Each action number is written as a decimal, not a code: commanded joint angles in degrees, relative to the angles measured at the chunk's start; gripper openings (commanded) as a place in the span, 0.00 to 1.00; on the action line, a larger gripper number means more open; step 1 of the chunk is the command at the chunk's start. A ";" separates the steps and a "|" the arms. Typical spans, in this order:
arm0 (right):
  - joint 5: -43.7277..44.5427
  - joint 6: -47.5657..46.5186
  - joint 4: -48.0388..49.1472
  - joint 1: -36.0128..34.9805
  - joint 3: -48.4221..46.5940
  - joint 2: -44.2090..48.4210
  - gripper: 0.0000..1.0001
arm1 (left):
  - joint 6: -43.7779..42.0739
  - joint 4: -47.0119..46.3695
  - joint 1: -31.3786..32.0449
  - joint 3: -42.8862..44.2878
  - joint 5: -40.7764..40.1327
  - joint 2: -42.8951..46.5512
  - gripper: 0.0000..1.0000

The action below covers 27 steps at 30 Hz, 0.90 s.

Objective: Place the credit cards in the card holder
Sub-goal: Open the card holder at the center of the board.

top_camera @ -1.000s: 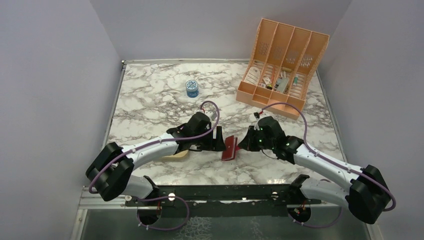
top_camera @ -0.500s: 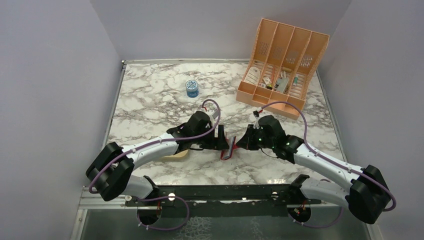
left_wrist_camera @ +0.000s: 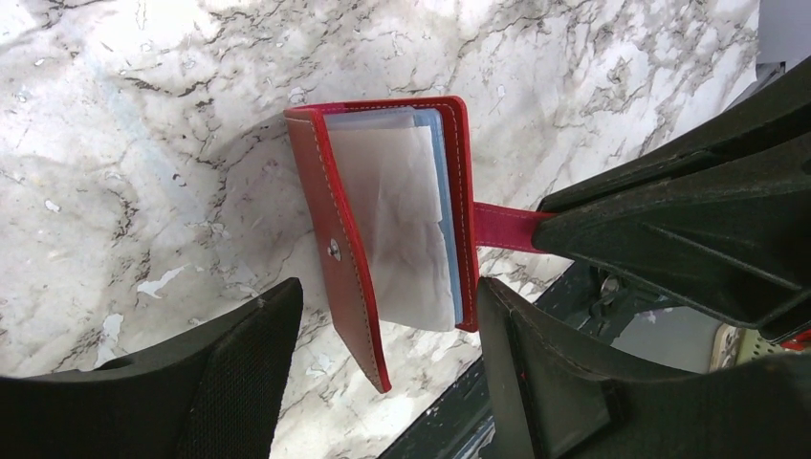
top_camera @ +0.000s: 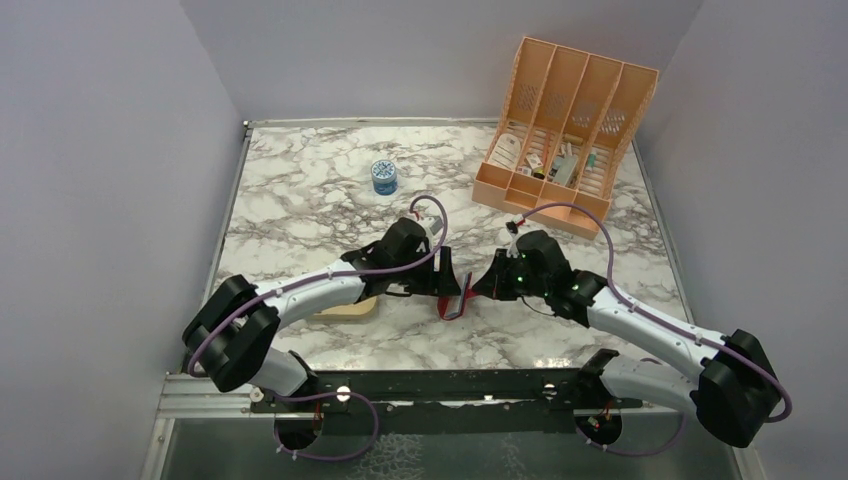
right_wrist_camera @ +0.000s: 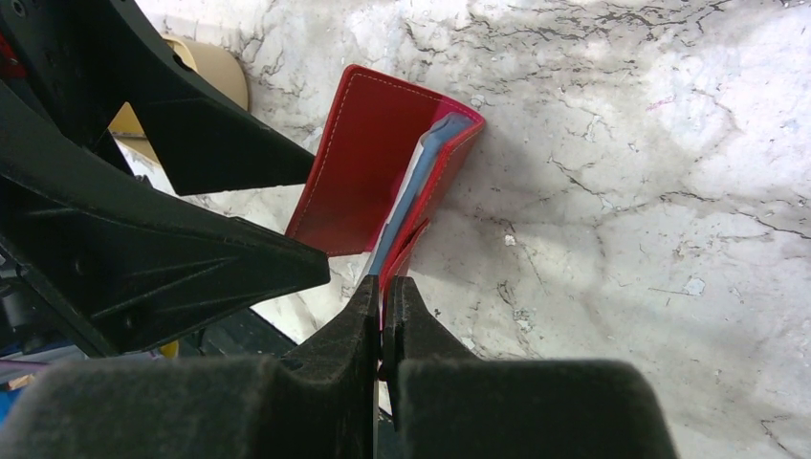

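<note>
Right now my right hand point(right_wrist_camera: 383, 298) is pinched fully closed on the card holder point(right_wrist_camera: 368, 167). The two fingers point(right_wrist_camera: 356, 320) meet on its red strap point(left_wrist_camera: 502, 226), which in the left wrist view runs out from the holder's three o'clock edge straight into that hand point(left_wrist_camera: 669, 215).

The card holder point(top_camera: 457, 298) is held up above the marble bench point(top_camera: 300, 200), toward six o'clock of the bench's middle, between my two hands. It is partly open, its red covers forming a narrow V. Between them I see the pale blue pockets point(left_wrist_camera: 442, 191) and a cloudy clear sleeve point(left_wrist_camera: 397, 220). A small metal snap point(left_wrist_camera: 333, 251) shows on the cover at nine o'clock in the left wrist view.

My left hand point(left_wrist_camera: 387, 287) is spread wide and grips nothing. One finger point(left_wrist_camera: 239, 373) is at about eight o'clock of the card holder point(left_wrist_camera: 383, 229) and the other is at about four o'clock, just beside the cover's edge; I cannot tell whether it touches. In the top view this hand point(top_camera: 447, 280) sits at the holder's ten o'clock and my right hand point(top_camera: 482, 287) at its two o'clock.

A tan tray point(top_camera: 345, 310) lies at nine o'clock of the holder, mostly hidden under my left arm. A small blue jar point(top_camera: 384, 176) stands well apart at eleven o'clock. A peach organizer point(top_camera: 565, 120) fills the bench's one o'clock corner.
</note>
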<state>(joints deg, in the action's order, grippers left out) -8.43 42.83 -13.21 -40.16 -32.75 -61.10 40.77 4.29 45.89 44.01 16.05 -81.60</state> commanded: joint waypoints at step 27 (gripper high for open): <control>-1.31 -0.58 1.52 -0.09 -1.93 -0.58 0.01 | -2.00 -2.42 0.88 2.31 1.32 -4.52 0.66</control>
<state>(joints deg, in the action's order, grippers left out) -8.51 42.81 -13.19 -40.16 -32.75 -61.98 39.88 3.49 46.17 44.56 16.27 -85.52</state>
